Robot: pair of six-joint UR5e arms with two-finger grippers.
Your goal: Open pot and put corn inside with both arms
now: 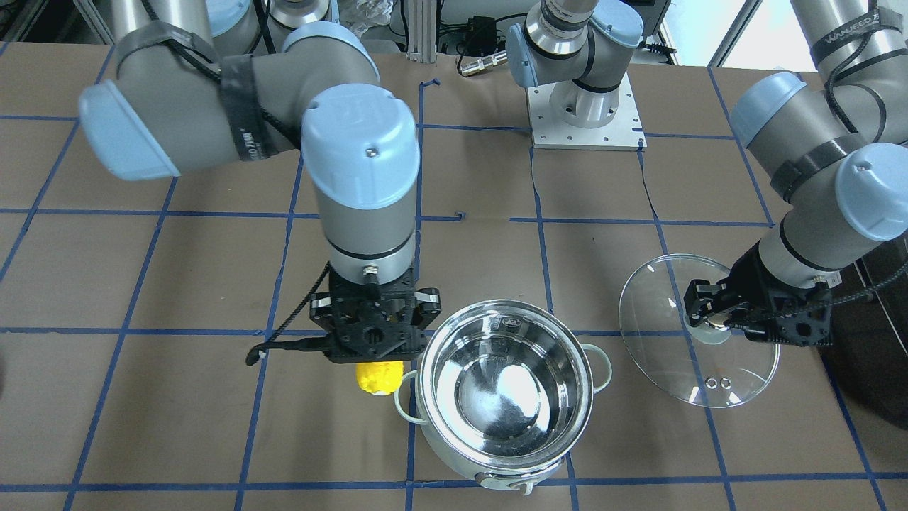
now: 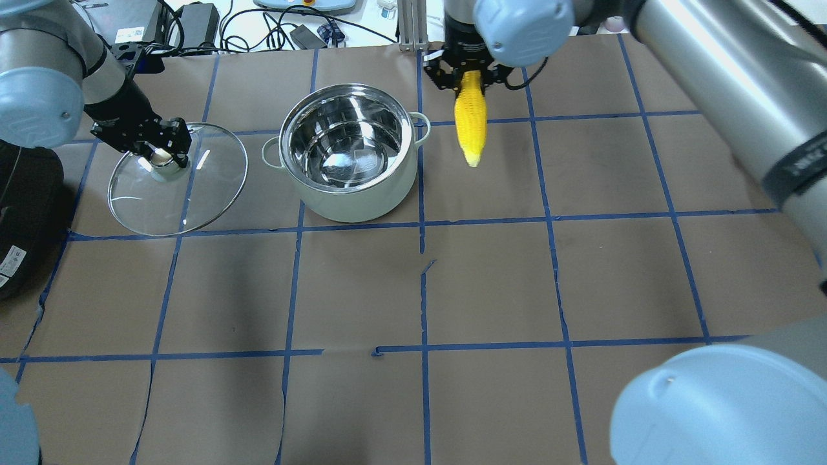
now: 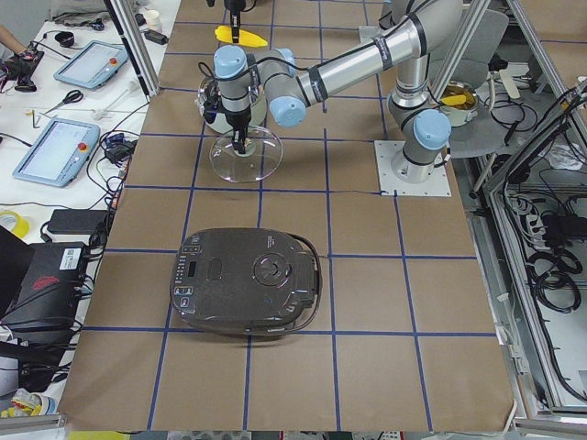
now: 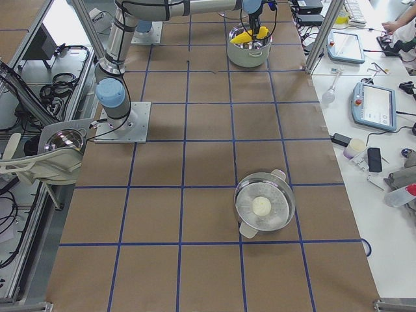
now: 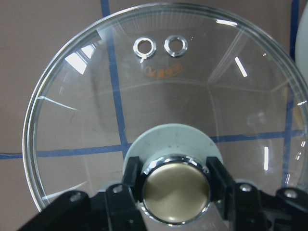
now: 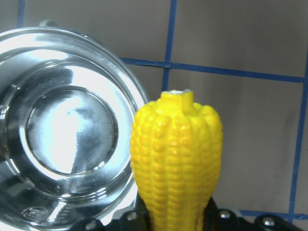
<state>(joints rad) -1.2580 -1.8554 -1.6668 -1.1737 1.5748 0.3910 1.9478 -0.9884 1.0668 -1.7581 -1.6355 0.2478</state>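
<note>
One pot [image 2: 352, 201], lid off, sits on the worktop [image 2: 491, 290] on the far side from the robot's base, slightly to the robot's left of centre. Inside you see bare shiny steel. The outer wall is pale green, with a loop handle on each side.

You've got the corn [image 2: 470, 123] outside the pot, clamped at its thick end in the right hand [image 2: 469, 76], tip pointing away from the hand. It hangs just beside the pot on the robot's right, near the side handle, with no contact visible. In the right wrist view you look down the cob with the pot's mouth off to one side, so it's beside the opening, not over it.

You'll find the lid [image 2: 194, 197] on the robot's left of the pot, near it but apart. The left hand [image 2: 163, 154] is closed on the knob [image 5: 175, 192]. The left wrist view shows a finger [image 5: 131, 175] pressed against each side of it. The glass looks tilted in the overhead view. Its low edge is clear of the worktop.

Both arms reach out from the base side. The left arm [image 1: 801, 245] bends over the lid, and the right arm [image 1: 362, 220] points down next to the pot.

Further out, you have a black cooker [image 3: 246, 280] at the robot's left end of the worktop, well apart from the pot. A steel pan [image 4: 281, 220] with a white lump [image 4: 261, 207] in it sits toward the right end, also well apart. Blue tape [image 2: 423, 303] grids the brown surface.
</note>
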